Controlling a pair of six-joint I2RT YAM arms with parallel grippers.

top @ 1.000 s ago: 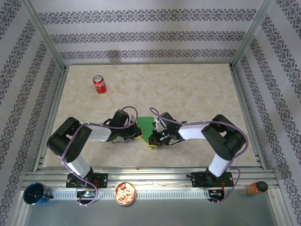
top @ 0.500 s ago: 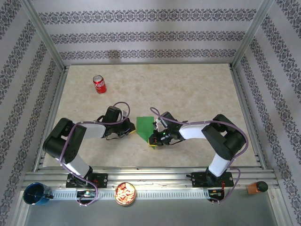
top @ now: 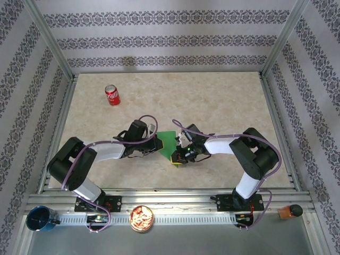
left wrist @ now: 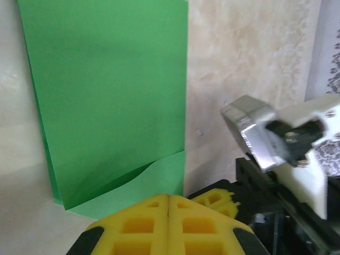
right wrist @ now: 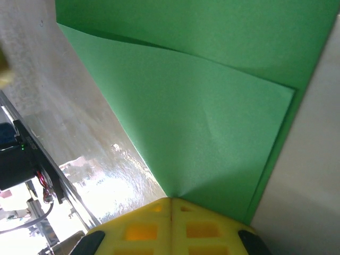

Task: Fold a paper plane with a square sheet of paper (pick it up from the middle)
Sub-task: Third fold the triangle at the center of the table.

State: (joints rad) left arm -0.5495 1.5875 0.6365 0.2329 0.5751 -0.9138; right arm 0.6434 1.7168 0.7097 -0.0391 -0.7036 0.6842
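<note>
The paper (top: 168, 140) lies flat near the middle of the tabletop (top: 223, 106), a little toward the near edge, between the two arms. It is a narrow folded sheet whose near end slants to a point, with one green layer resting on another. In the left wrist view the upper layer (left wrist: 106, 95) covers most of the lower one, which shows as a thin strip along one long side; the band at the end nearest the fingers is a flap folded over on top, its edge lifting slightly. The left gripper (top: 158, 145) sits at the paper's left side with its yellow fingers (left wrist: 133, 228) pressed together and no gap between them; the paper's end runs under their tips, but I cannot tell whether they touch it. The right gripper (top: 177, 157) is at the paper's near right corner, its jaws also closed tight. In the right wrist view the slanted edge of a flap of the paper (right wrist: 202, 122) reaches the seam of the fingers (right wrist: 138, 231), where the flap is still wide; whether the paper is pinched there cannot be told. A red can (top: 112, 95) stands upright well apart, toward the far left corner.
</note>
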